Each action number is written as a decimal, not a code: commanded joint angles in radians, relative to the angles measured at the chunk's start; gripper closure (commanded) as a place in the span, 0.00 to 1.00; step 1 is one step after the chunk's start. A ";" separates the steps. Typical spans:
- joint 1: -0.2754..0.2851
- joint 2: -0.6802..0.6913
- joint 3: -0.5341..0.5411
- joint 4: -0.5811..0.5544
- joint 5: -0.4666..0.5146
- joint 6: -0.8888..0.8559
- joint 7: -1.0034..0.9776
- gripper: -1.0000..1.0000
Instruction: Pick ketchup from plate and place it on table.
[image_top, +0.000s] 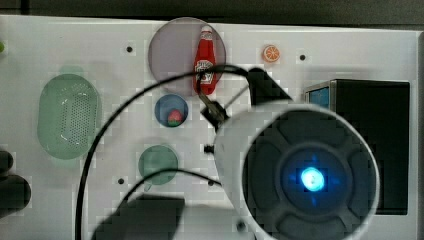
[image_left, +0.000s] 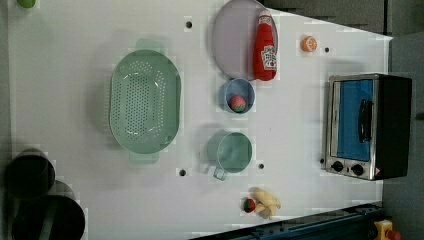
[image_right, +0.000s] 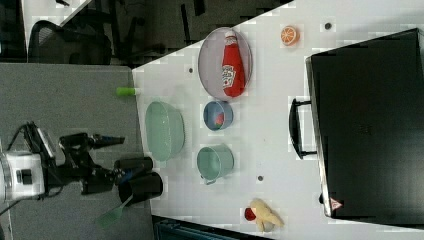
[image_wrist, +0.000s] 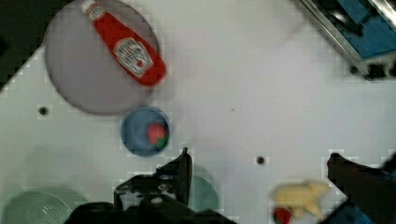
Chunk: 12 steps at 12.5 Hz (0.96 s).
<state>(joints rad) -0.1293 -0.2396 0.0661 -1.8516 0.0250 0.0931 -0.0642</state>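
1. Red ketchup (image_left: 265, 49) lies flat on the plate (image_left: 231, 45), base reaching about to the rim, so that end looks easy to grab.
2. End effector (image_wrist: 259, 170) hangs high over the table with fingers spread wide and nothing in them, well away from the ketchup.
3. Blue dish (image_left: 236, 95) sits just beside the plate, so I'd guess the approach needs care.

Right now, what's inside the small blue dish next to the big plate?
The small blue dish holds one small red, strawberry-like piece with some green on it. Whatever part of the dish floor lies under that piece is covered.
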 joint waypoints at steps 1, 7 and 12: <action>0.008 0.176 0.036 -0.040 0.006 0.069 -0.034 0.00; 0.020 0.418 0.075 -0.019 0.006 0.299 -0.232 0.00; 0.020 0.609 0.075 0.032 0.004 0.478 -0.513 0.00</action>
<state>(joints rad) -0.1014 0.3916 0.1411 -1.8545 0.0274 0.5308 -0.4431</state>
